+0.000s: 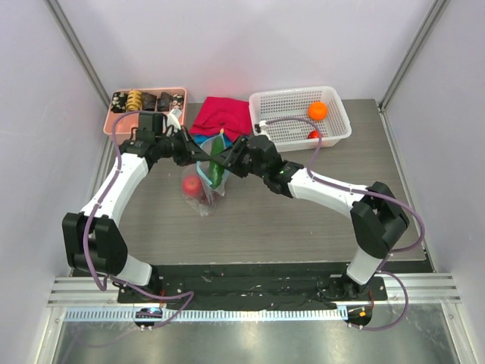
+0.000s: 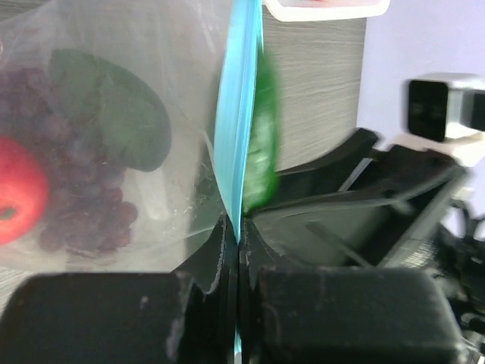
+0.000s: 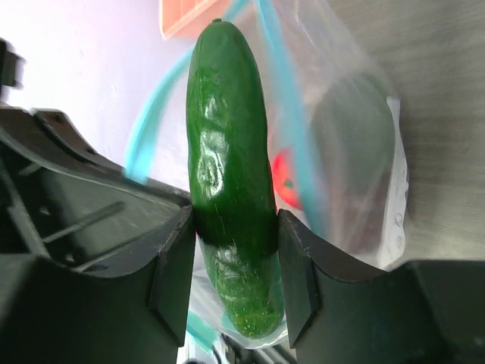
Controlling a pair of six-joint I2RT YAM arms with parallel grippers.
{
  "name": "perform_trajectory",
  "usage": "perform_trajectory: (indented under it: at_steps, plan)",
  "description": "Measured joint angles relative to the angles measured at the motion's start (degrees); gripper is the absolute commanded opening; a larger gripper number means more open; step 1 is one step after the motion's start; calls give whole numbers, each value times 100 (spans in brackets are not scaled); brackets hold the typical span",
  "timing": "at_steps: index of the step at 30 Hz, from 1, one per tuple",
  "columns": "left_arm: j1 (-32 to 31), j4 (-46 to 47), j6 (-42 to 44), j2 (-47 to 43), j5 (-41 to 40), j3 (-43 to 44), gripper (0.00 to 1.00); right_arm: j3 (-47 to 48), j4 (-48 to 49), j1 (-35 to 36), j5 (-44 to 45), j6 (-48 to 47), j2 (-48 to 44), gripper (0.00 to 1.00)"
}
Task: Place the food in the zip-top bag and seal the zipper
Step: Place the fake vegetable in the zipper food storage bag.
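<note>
Right gripper (image 3: pixel 235 254) squeezes the glossy, bumpy green cucumber (image 3: pixel 227 144) across its middle between its black jaws, right at the mouth of the zip-top bag (image 1: pixel 201 199). Left gripper (image 2: pixel 237 250) is pinched tight on the thin blue zipper (image 2: pixel 239 106) of that soft clear pouch. Through the crinkled film show a smooth round tomato (image 2: pixel 14 189), a knobbly purple grape bunch (image 2: pixel 87 216) and a dark green rounded piece (image 2: pixel 114 114); the bag sits mid-way on the grey wood-grain table (image 1: pixel 303 227)

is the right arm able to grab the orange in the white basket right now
Probably not yet. The right gripper is closed on the cucumber, so its jaws are full. The orange lies uncovered in the white basket on that arm's side, so the way looks free once the cucumber is released.
</note>
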Motion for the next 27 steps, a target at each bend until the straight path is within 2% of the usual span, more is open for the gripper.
perform_trajectory:
  at_steps: [9,11,12,13,15,17,19,21,22,27]
  plan:
    - [4,-13,138,-72,0,-46,0,297,-155,-31,-1200,15,627,1]
    - [4,-22,170,-85,9,-55,0,402,-258,-37,-1213,-9,667,7]
    - [4,-22,181,-87,24,-55,0,450,-302,-57,-1202,-11,667,11]
    - [4,-22,197,-96,35,-55,0,507,-339,-83,-1172,-11,667,24]
    - [7,-20,223,-107,44,-55,0,612,-407,-118,-1086,-2,667,29]
    - [17,-22,254,-127,57,-55,0,640,-411,-151,-927,46,667,61]
    - [17,-24,251,-131,87,-55,0,634,-380,-166,-807,129,667,82]
    - [20,-17,247,-138,105,-55,0,619,-358,-188,-719,155,664,86]
    - [33,-22,240,-151,107,-55,0,614,-356,-219,-706,125,664,92]
    - [55,-24,125,-151,138,-55,0,531,-264,-295,-844,-20,549,95]
